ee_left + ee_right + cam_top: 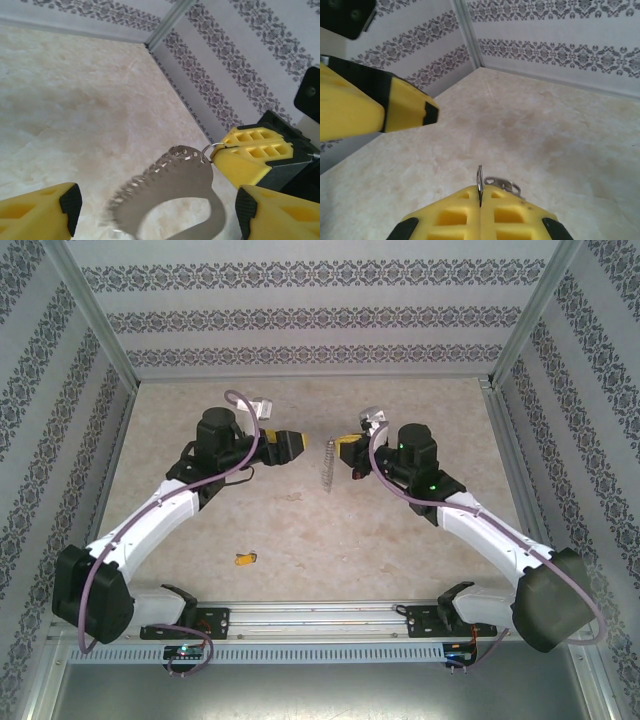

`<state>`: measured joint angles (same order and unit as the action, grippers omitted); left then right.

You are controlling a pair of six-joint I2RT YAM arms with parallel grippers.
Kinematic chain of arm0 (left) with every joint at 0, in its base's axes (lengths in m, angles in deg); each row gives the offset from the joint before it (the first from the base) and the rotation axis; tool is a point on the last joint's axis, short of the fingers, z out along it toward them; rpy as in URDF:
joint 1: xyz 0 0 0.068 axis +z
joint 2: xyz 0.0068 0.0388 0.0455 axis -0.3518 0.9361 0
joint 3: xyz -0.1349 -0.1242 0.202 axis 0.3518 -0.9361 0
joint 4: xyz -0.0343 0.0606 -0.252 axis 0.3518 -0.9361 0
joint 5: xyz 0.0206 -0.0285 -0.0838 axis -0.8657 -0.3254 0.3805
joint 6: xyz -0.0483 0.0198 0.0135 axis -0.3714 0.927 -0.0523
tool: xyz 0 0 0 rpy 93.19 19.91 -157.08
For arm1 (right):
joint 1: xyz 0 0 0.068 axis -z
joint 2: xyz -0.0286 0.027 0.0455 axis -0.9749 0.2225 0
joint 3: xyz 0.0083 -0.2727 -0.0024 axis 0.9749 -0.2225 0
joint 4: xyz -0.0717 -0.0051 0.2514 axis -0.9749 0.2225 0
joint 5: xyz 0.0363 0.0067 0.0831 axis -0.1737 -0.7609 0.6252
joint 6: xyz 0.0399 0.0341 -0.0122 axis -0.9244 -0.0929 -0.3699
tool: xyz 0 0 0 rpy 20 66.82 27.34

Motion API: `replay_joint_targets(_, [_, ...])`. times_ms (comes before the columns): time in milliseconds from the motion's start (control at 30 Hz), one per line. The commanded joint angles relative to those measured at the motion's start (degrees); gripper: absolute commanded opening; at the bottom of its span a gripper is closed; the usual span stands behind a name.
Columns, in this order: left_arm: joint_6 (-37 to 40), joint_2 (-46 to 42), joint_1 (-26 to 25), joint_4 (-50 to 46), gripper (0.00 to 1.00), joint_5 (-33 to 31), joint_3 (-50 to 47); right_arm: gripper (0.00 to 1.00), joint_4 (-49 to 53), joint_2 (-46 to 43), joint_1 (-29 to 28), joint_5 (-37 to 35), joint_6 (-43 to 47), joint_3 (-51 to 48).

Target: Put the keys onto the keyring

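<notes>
Left end effector wide, short of keyring; right end effector clamped on it; overhead, key apart.

Landmark: keyring, hanging over mid-table, pinched at its top ring by the right gripper.
Left of keyring: left gripper blocks this side; its 2 fingers stand spread short of the loop, with a clear gap between.
Right of keyring: right gripper, pressed closed, leaves no way through.
Beyond keyring: bare table runs free to the back wall.
Nearer than keyring: open table between the 2 arms; a small flat key lies there, then the rail.
Far sides: side walls stand well apart from the keyring.
</notes>
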<state>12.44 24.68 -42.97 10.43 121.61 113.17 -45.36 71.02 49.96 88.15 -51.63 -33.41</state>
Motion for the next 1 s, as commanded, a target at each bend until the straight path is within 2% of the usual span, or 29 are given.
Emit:
replay_joint_targets(0, [1.9, 2.4, 0.6, 5.9, 0.77, 6.2, 2.2, 0.0, -4.7, 0.8, 1.6, 8.7, -2.0, 1.0])
replay_joint_targets(133, [0.9, 5.4, 0.6, 10.1, 0.65, 10.2, 2.8, 0.0, -6.4, 3.1, 3.1, 13.9, -3.7, 2.2])
replay_joint_targets(367, [-2.2, 9.2, 0.5, 17.9, 0.42, 15.3, 2.8, 0.0, -7.5, 5.5, 4.8, 18.5, -4.8, 3.2])
replay_joint_targets(500, [-3.4, 10.9, 0.5, 21.0, 0.38, 17.1, 2.9, 0.0, -8.9, 7.1, 5.9, 20.5, -6.0, 3.7])
replay_joint_targets(967, [-8.5, 15.9, -0.3, 28.8, 0.38, 18.9, 3.8, 0.0, -12.5, 8.6, 8.0, 23.8, -9.2, 3.6])
